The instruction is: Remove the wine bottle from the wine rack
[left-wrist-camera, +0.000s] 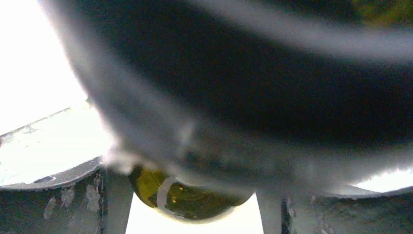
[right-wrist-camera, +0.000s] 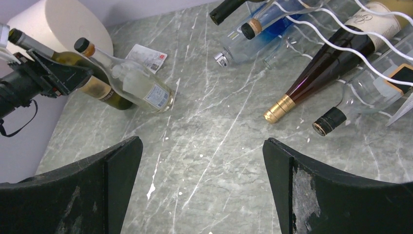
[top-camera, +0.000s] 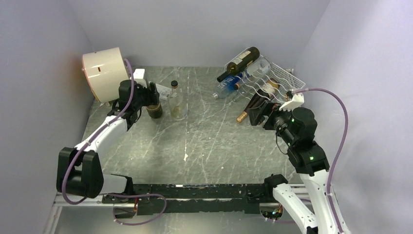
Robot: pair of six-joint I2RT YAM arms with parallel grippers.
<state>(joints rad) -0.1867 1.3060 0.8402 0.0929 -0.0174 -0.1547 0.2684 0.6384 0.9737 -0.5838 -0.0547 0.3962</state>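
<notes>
grey marbled table (top-camera: 209, 146) walled in pale lilac, with the white wire wine rack (top-camera: 285, 78) at its far right corner. well to the left of the rack an olive-green wine bottle (top-camera: 156, 111) stands upright, the left gripper (top-camera: 150, 97) clamped around its body and a clear bottle (top-camera: 178, 105) just beside it, so that much looks done, though several bottles lie in the cradles. the right gripper (right-wrist-camera: 202, 144), spread wide and empty, hovers just in front of the rack facing a dark red bottle (right-wrist-camera: 316, 68), slim, gold-foiled, neck slanting out, not yet touched.
</notes>
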